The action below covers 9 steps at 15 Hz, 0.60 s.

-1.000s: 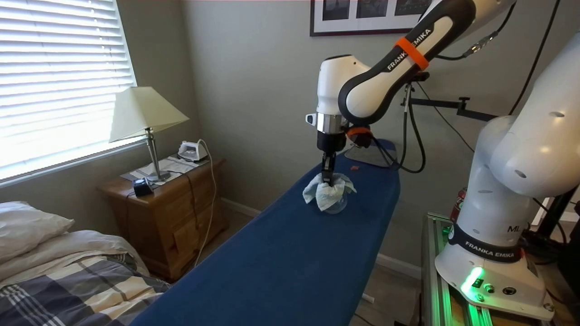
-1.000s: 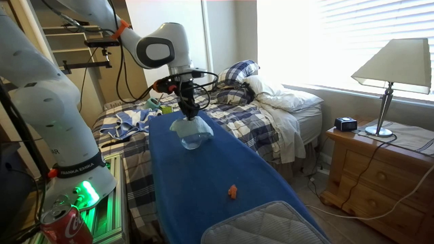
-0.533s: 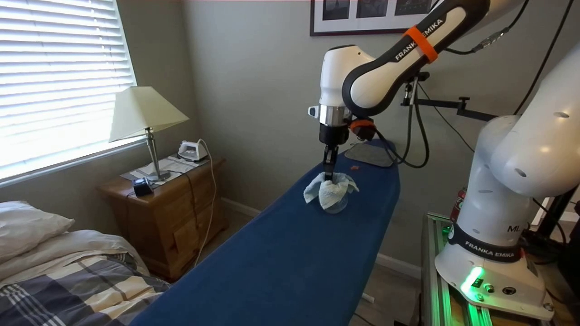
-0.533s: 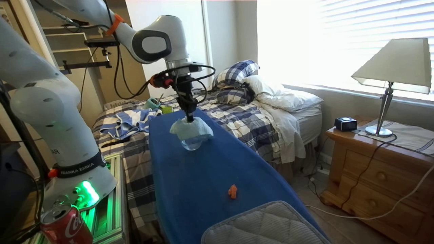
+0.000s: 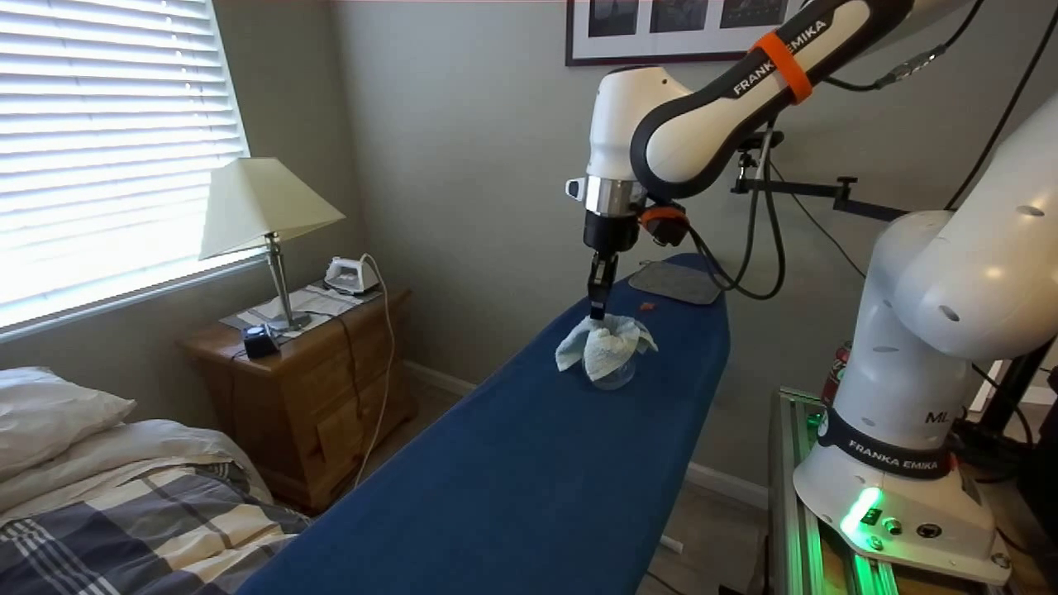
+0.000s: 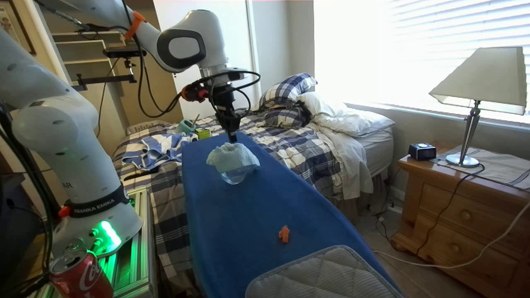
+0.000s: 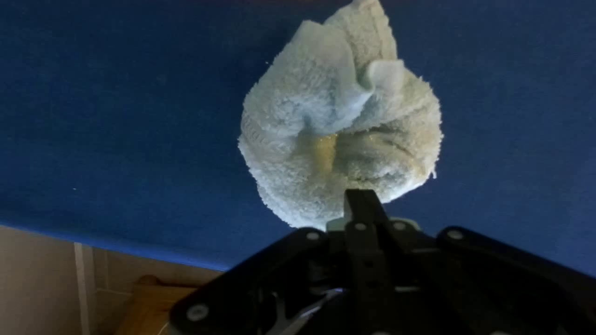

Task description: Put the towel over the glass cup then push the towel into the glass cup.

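Observation:
The glass cup point(image 5: 616, 378) stands on the blue ironing board point(image 5: 488, 471), its lower part showing below the towel. The cup also shows in an exterior view point(image 6: 233, 177). The pale blue-white towel point(image 5: 610, 351) drapes over the cup with corners hanging down its sides. In the wrist view the towel point(image 7: 288, 172) has a hollow sunk in its middle, with folds around it. The cup's rim is hidden under the towel. My gripper point(image 5: 597, 314) is shut and empty, pointing down with its tips just above the towel's middle. Its fingertips meet in the wrist view point(image 7: 362, 193).
An orange object point(image 6: 284, 234) and a grey quilted pad point(image 6: 323, 273) lie on the ironing board. A wooden nightstand point(image 5: 331, 388) with a lamp point(image 5: 269, 207) and an iron point(image 5: 350, 275) stands by the wall. A bed point(image 6: 298, 161) lies alongside the board.
My gripper has risen out of the towel's middle and now sits just above it. The arm has lifted. The towel and cup have barely moved.

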Motion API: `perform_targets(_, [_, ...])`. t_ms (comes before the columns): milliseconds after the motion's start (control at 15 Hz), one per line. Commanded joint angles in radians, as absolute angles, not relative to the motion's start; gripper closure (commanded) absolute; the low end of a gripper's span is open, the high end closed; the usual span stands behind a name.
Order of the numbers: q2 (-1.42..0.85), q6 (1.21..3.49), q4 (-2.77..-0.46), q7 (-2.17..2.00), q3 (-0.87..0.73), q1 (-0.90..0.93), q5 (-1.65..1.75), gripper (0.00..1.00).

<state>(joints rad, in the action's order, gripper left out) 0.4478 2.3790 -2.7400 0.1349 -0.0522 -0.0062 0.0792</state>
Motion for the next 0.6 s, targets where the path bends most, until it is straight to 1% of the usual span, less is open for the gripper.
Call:
perform_targets(0, [0.484,2.341,-2.731,0.118,-0.048,-0.018,0.076,1.0])
perform_targets(533, [0.53,2.268,-2.7,0.124,-0.061,-0.029,0.074,1.0])
